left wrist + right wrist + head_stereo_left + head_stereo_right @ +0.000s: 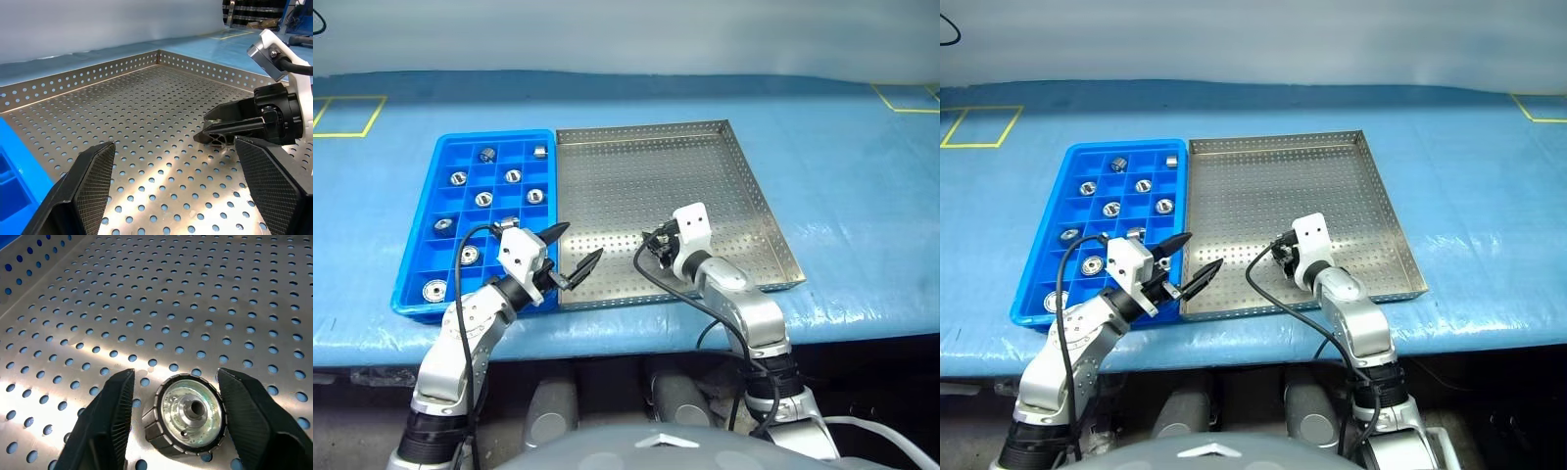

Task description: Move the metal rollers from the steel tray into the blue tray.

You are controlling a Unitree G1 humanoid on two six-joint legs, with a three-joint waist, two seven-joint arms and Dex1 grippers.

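We saw 1 roller (pixel 188 415) lying on the steel tray (pixel 724 166), bore facing up, between our right gripper (pixel 173 416)'s fingers, which flanked it at 9 and 3 o'clock with small gaps, not yet clamped; our left gripper (pixel 576 253) hung wide open, empty

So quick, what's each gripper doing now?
Left gripper: open, holding nothing, above the steel tray.
Right gripper: open around a roller on the tray, not clamped yet.

blue table cover (pixel 842 127), yellow tape outlines (pixel 352 116)
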